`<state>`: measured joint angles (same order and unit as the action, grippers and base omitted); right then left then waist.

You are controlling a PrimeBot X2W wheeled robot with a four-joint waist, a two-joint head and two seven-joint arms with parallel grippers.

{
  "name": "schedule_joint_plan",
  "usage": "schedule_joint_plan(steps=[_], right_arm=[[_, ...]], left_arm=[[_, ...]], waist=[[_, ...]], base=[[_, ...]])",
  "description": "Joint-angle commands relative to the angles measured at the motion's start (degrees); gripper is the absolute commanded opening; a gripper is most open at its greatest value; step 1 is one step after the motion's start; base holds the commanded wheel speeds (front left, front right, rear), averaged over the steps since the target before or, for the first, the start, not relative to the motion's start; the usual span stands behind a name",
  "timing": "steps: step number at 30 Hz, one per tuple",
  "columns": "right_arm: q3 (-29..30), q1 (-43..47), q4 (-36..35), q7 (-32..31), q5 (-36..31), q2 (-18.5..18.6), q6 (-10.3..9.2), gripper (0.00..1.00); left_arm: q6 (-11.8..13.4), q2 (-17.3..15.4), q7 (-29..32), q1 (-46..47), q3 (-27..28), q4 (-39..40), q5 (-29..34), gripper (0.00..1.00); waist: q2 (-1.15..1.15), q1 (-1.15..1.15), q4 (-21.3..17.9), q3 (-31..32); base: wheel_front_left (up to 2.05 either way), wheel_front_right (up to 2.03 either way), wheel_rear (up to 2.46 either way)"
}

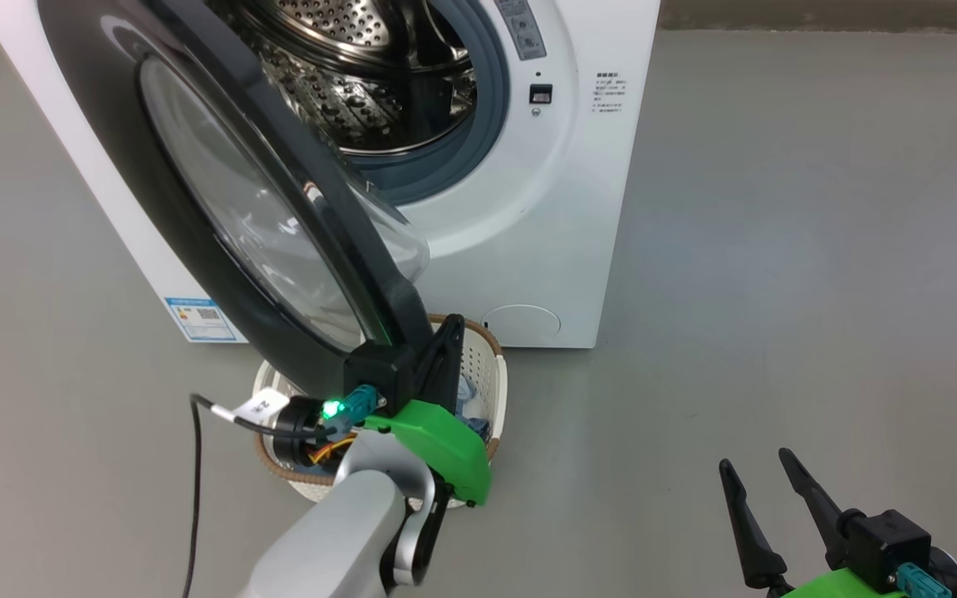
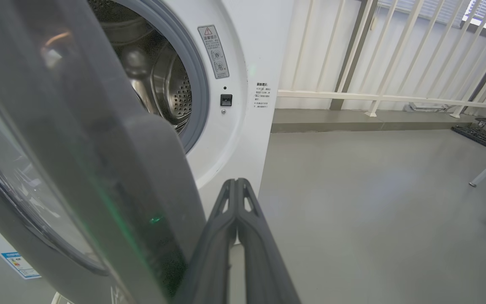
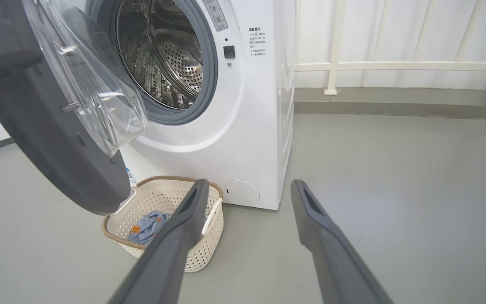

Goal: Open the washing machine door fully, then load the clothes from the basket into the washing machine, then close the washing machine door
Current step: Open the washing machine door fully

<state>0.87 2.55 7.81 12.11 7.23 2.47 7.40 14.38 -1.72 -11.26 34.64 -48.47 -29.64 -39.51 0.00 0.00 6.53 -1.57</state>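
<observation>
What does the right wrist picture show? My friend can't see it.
A white washing machine stands with its dark round door open, showing the steel drum. On the grey floor below the door sits a white basket holding blue clothes. The right gripper points up from the bottom, its dark fingers spread apart.

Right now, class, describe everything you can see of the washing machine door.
The washing machine door is a large round disc with a glossy black frame and a clear window that bulges as a bowl on its inner face. It stands partly open, swung out from the white front of the washing machine, hinged on the head view's left. Its lower edge hangs above the basket. The left gripper, jaws shut, sits right beside that free edge; contact cannot be confirmed.
</observation>
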Motion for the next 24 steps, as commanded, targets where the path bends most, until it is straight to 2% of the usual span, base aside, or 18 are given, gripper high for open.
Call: schedule_joint_plan(steps=[1, 9, 24], right_arm=[[-1.3, -2.1, -1.4, 0.0, 0.6, 0.4, 0.09, 1.0], [-1.2, -2.7, -1.1, 0.2, 0.6, 0.4, 0.09, 1.0], [-1.4, -3.7, -0.6, 0.4, 0.5, 0.4, 0.09, 1.0]], left_arm=[[0.8, -1.7, -0.6, 1.3, 2.6, 0.7, -0.6, 0.0], [2.4, -4.0, -1.0, -1.9, 2.1, 5.6, 0.0, 0.0], [8.1, -8.8, 0.0, -7.4, 3.7, 13.9, -0.3, 0.0]], waist=[[0.0, 0.0, 0.0, -0.1], [0.0, 0.0, 0.1, -1.2], [0.0, 0.0, 0.7, -1.9]], base=[[0.0, 0.0, 0.0], [0.0, 0.0, 0.0], [0.0, 0.0, 0.0]])
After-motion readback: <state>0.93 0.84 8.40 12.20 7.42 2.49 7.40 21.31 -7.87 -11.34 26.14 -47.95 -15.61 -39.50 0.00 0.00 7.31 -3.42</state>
